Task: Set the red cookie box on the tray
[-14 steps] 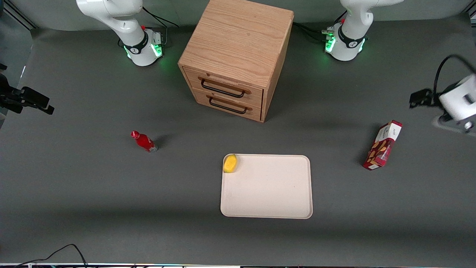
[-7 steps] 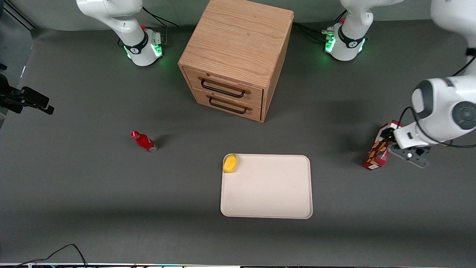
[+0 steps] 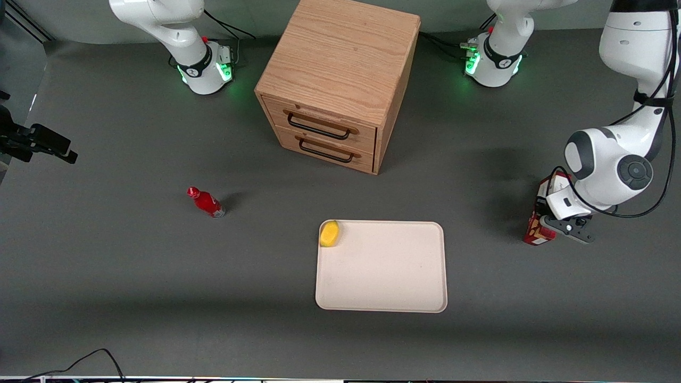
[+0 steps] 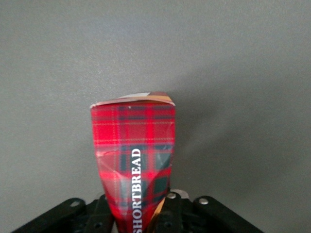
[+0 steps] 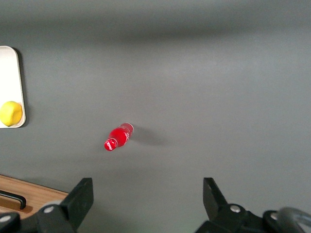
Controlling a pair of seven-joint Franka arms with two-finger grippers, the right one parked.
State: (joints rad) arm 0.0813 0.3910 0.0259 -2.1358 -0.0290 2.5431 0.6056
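The red cookie box (image 3: 533, 234) stands on the grey table toward the working arm's end, mostly covered by the wrist. In the left wrist view it shows as a red tartan carton (image 4: 133, 145) marked SHORTBREAD. My left gripper (image 3: 548, 221) is down over the box. Its black fingers (image 4: 170, 206) press both broad faces and the carton looks pinched between them (image 4: 137, 204). The cream-white tray (image 3: 388, 287) lies near the table's middle, apart from the box; its corner shows in the right wrist view (image 5: 9, 73).
A yellow lemon (image 3: 330, 233) sits in a tray corner. A small red bottle (image 3: 206, 202) stands toward the parked arm's end. A wooden two-drawer cabinet (image 3: 340, 80) stands farther from the camera than the tray.
My left arm swung in from the table's edge and came down over the cookie box; the gripper now sits around its upper part. The box has stayed in place.
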